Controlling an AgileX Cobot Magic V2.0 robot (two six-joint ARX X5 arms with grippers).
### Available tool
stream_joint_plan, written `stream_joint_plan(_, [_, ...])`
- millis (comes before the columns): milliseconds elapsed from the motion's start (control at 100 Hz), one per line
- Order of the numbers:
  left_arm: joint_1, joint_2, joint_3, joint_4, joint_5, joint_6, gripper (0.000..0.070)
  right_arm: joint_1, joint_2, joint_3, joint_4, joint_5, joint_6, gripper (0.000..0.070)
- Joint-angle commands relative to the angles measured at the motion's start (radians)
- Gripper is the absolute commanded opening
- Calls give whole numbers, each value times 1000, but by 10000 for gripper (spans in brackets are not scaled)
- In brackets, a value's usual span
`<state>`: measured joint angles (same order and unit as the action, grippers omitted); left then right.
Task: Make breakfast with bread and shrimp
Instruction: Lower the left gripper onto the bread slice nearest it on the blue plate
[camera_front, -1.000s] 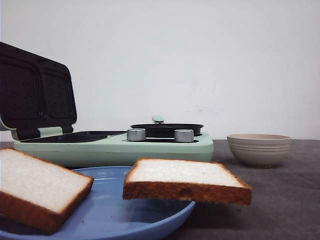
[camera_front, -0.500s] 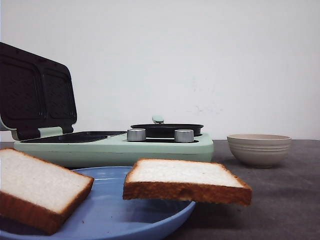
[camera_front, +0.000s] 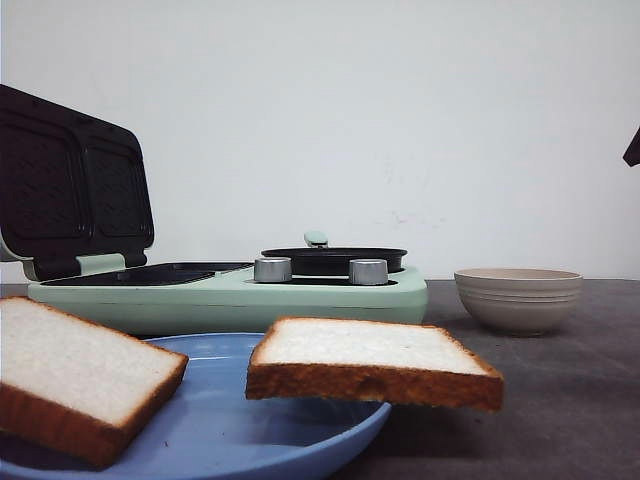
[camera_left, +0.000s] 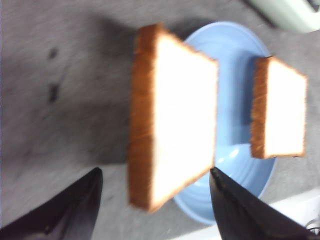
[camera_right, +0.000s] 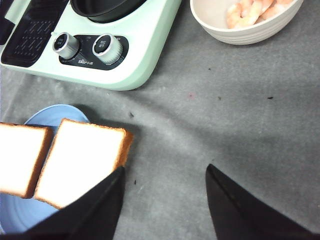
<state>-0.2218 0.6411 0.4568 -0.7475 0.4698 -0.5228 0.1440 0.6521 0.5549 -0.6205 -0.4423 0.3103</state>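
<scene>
Two bread slices lie on a blue plate (camera_front: 230, 440): one (camera_front: 75, 370) tilted at its left, one (camera_front: 370, 355) overhanging its right rim. In the left wrist view my left gripper (camera_left: 155, 171) is open, its fingers either side of the near corner of the closer bread slice (camera_left: 175, 115) without touching it; the other slice (camera_left: 280, 107) lies beyond. My right gripper (camera_right: 164, 167) is open over bare table just beside the overhanging slice (camera_right: 82, 160). Shrimp (camera_right: 250, 11) lie in a beige bowl (camera_right: 220, 30).
A mint-green sandwich maker (camera_front: 230, 295) stands behind the plate with its dark lid (camera_front: 70, 185) raised, two silver knobs (camera_right: 107, 47) and a black pan (camera_front: 333, 260). The bowl (camera_front: 518, 298) sits to its right on the grey table (camera_right: 235, 110).
A dark corner of an arm has come into the front view at the right edge. Bread, plate, bowl and sandwich maker have not moved.
</scene>
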Motion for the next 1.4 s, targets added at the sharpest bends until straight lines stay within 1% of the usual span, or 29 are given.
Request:
stream_joint_plan(0, [-16,6,-19,40,1,-48,356,3,6,16,5,-3,-16,321])
stream_joint_plan(80, [-38,8,-49,77,0,-72,356,3,6,16,5,-2,-17,321])
stream_joint_plan(270, [-77,8,-88,123,-6,-99,355,3,6,16,5,-3,-17,320])
stream_joint_plan(400, [-82,8,-93,161,-28,-100,355,3,6,16,5,-3,-19,320])
stream_joint_plan(520, [-83,13,-93,193,-27,-100,355,3,6,16,4,-3,-19,320])
stream_joint_plan(680, [-92,43,-93,196,-26,-99,355,3,6,16,-7,-3,-23,320])
stream_joint_plan(1100, [-144,132,-93,259,-24,-114,342,3,6,16,-12,-3,-31,320])
stream_joint_plan(1130, [-146,134,-93,259,-25,-114,321,3,6,16,-12,-3,-31,320])
stream_joint_plan(1340, [-148,135,-93,276,-26,-113,3,3,6,16,-13,-3,-34,320])
stream_joint_plan(1390, [-148,135,-93,276,-28,-113,0,3,6,16,-13,-3,-34,320])
